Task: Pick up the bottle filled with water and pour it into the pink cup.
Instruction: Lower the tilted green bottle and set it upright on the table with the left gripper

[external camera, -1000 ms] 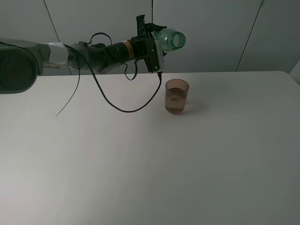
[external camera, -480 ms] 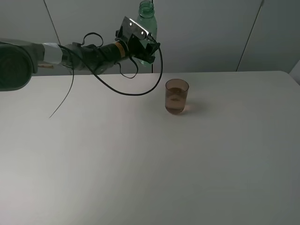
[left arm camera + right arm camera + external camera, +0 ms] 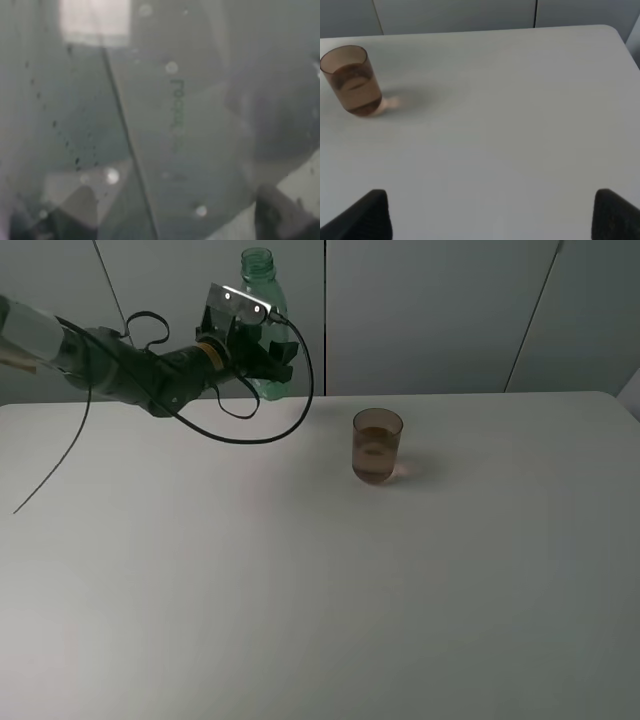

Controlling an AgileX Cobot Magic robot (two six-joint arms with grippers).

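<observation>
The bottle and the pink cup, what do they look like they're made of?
Bottle: likely plastic, clear green, glossy; the background shows through it. Pink cup: probably plastic, translucent brownish pink, smooth; the liquid shows through its side. Glass cannot be ruled out.

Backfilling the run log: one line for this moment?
left end effector: shut on bottle, upright, left of cup | cup: on table, part full | right end effector: open

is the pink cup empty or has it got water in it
Holds water: a liquid surface shows partway up the pink cup.
</observation>
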